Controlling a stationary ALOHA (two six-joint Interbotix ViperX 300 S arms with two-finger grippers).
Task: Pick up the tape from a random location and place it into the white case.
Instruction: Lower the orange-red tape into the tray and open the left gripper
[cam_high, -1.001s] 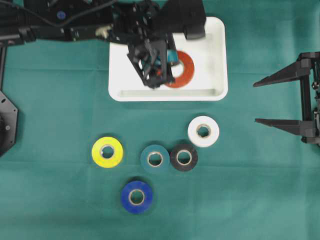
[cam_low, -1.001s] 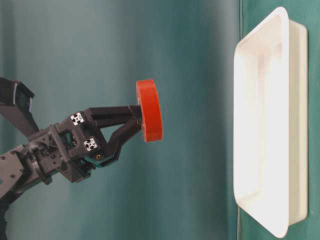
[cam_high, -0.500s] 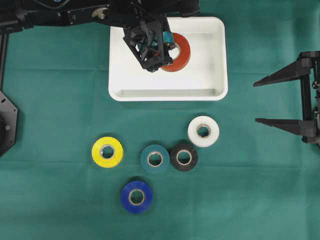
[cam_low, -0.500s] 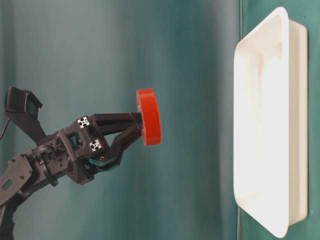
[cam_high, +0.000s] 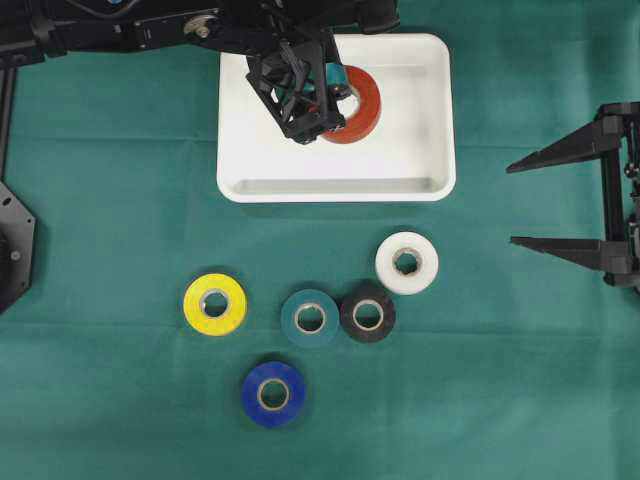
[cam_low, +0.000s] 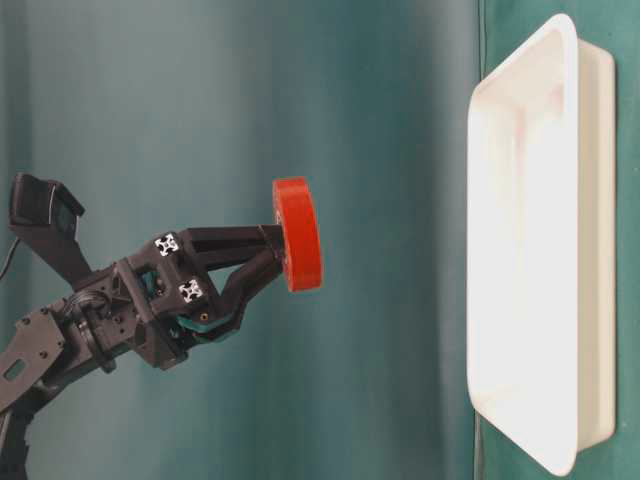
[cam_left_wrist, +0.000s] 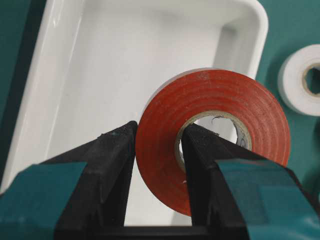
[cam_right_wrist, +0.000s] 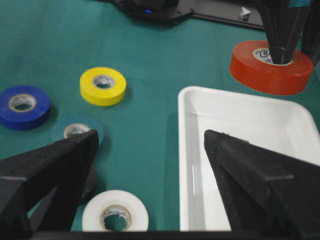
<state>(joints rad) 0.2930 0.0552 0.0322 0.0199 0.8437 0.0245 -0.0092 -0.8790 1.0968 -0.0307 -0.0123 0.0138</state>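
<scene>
The left gripper (cam_left_wrist: 157, 165) has its jaws closed on the red tape (cam_high: 360, 105), one finger (cam_left_wrist: 112, 170) outside the roll's wall and the other through its core, so the roll lies flat and is held up clear of the floor of the white case (cam_high: 430, 140). The overhead view places it over the case's upper middle, and the table-level view shows a clear gap between the roll (cam_low: 298, 235) and the case (cam_low: 520, 250). The case holds nothing else. The right gripper (cam_high: 560, 200) sits at the right edge of the desk (cam_high: 120, 200), well apart from everything, its jaws spread wide and gripping nothing. There are six rolls of tape in all: the red one in the jaws and five lying flat on the desk below the case. These are one white roll (cam_high: 406, 262) nearest the case, one black roll (cam_high: 367, 314) touching one teal roll (cam_high: 310, 318), one yellow roll (cam_high: 215, 303) to their left, and one blue roll (cam_high: 273, 393) lowest in the overhead view. The left arm (cam_high: 150, 25) stretches across the top of the overhead view and covers the case's upper left rim; nothing lies between the red roll and the case floor.
</scene>
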